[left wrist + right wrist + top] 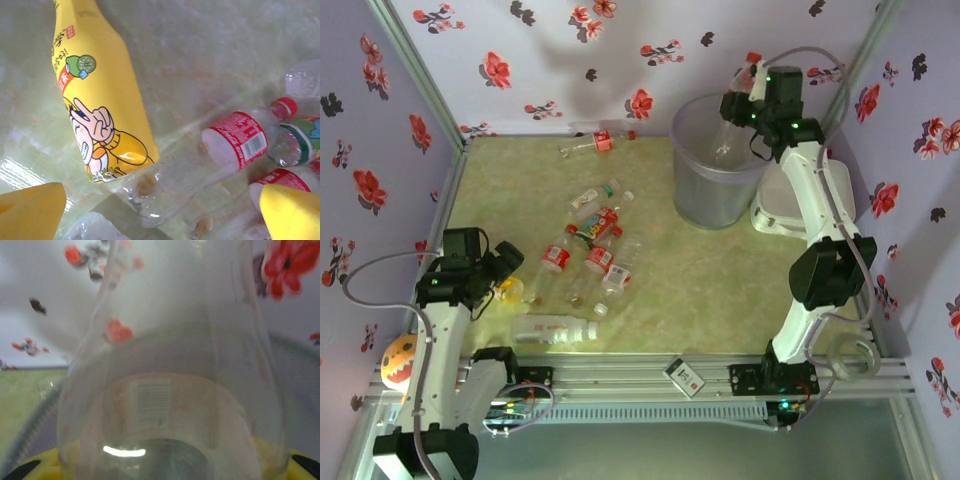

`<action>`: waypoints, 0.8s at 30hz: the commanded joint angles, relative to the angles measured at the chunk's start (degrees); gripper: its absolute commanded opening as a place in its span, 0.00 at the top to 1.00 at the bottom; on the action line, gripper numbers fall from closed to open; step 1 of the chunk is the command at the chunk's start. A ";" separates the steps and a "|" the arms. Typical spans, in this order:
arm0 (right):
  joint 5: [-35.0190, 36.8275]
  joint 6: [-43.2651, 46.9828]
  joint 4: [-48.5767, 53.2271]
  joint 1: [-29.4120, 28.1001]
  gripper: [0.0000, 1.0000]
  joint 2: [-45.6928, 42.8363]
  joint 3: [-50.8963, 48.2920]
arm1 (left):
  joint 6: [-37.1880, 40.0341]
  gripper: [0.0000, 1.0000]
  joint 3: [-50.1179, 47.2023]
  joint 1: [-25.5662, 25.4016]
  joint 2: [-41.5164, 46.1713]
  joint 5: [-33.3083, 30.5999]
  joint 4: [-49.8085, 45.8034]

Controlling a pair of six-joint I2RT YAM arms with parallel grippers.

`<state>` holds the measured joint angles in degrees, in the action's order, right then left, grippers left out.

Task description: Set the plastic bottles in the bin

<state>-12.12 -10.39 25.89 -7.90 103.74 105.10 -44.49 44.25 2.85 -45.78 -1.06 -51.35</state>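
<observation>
The right arm stood tall from its base at the near edge, its forearm reaching up and away across the table (720, 290) so that the wrist sat above the bin (705, 195) at the far right. The right gripper (745, 105) was closed on a clear bottle (728, 135), which hung tilted over the bin's mouth, red cap uppermost and base pointing down towards the rim. From the right wrist, that bottle's clear body rose straight out from between the yellow pads, with the bin's grey rim behind it. A white lid (770, 215) lay just beside the bin, partly behind the arm.

The left arm was folded low at the near left, elbow back and wrist pointed down at the table. The left gripper (510, 262) was spread wide with nothing in it; its yellow fingers (30, 210) framed a yellow bottle (100, 90) and red-labelled clear ones lying below.

The other plastic bottles (592, 250) lay scattered mid-table, one large bottle (555, 328) near the front rail and another far bottle (592, 143) against the back wall
</observation>
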 commanded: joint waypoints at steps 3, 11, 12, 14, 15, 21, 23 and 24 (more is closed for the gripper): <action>-2.71 3.86 -3.75 -0.29 0.59 -1.10 -4.52 | -1.39 0.00 -3.03 1.55 -1.19 -1.27 3.85; -1.85 5.90 -3.88 -1.67 0.46 -0.03 -8.38 | -1.26 0.00 -4.57 2.79 -1.96 -2.11 5.33; -1.48 5.91 -4.15 -1.76 0.40 -0.03 -8.73 | -1.35 0.00 -4.89 3.09 -1.93 -2.19 5.62; -1.12 5.83 -4.52 -1.77 0.31 -0.03 -8.99 | -1.39 0.00 -5.38 3.54 -2.00 -2.28 6.40; -0.98 5.74 -4.45 -1.76 0.29 0.05 -8.88 | -1.32 0.00 -5.58 3.67 -2.26 -2.29 6.73; -0.57 6.08 -3.23 -1.82 0.22 0.10 -7.17 | -1.25 0.00 -6.62 4.22 -4.14 -2.63 8.79; -0.41 6.24 -2.55 -1.85 0.19 -0.03 -6.16 | -1.93 0.00 -7.41 4.64 -4.66 -2.89 9.89; -0.37 6.36 -2.01 -1.85 0.18 -0.08 -5.50 | -2.22 0.00 -7.66 4.78 -4.71 -2.74 10.48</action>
<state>-13.47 -4.89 23.57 -9.39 103.77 96.95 -45.15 37.87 6.74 -50.17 -2.44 -43.07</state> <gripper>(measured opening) 0.816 0.997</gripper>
